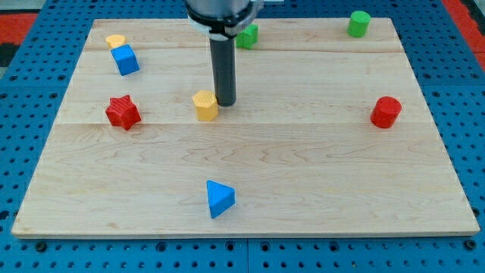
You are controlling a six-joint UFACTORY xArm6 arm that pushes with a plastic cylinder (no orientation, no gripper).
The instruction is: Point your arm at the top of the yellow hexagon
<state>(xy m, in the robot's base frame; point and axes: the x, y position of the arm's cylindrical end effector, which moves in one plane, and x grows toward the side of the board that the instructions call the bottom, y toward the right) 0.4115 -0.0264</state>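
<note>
The yellow hexagon [204, 105] stands on the wooden board [303, 189], left of the middle. My tip [226, 101] is on the board just to the view's right of the hexagon, level with its upper part, very close to it or touching it. The dark rod rises straight up from there to the arm at the view's top.
A red star [122, 112] lies at the left. A blue cube [125, 59] with a yellow block [115, 41] behind it sits at the top left. A green block [248, 35] is behind the rod, a green cylinder [358, 23] at the top right, a red cylinder [386, 111] at the right, a blue triangle [219, 198] near the bottom.
</note>
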